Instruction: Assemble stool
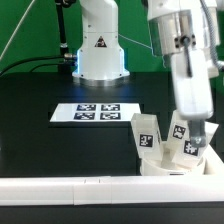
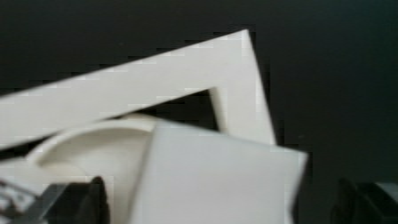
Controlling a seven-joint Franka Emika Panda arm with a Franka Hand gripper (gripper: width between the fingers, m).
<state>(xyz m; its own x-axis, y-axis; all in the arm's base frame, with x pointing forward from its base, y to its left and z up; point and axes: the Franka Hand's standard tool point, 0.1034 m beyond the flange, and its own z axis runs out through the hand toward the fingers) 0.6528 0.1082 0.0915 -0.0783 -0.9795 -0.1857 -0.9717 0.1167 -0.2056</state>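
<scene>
Here, leg blocks (image 1: 146,134) upright in seat disc (image 1: 160,166).

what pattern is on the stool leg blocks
White blocks with black-and-white square tags, as on this leg block; clearest in the exterior view.

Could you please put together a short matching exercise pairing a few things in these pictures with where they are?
Things:
1. marker board
2. leg block
3. seat disc
4. border rail

Places:
A. along the table's near edge
B. flat on the black table, mid-scene
C. at the near rail, holding the legs
D. upright on the seat, exterior view's left of the arm

Pairs: 1-B, 2-D, 3-C, 4-A
</scene>
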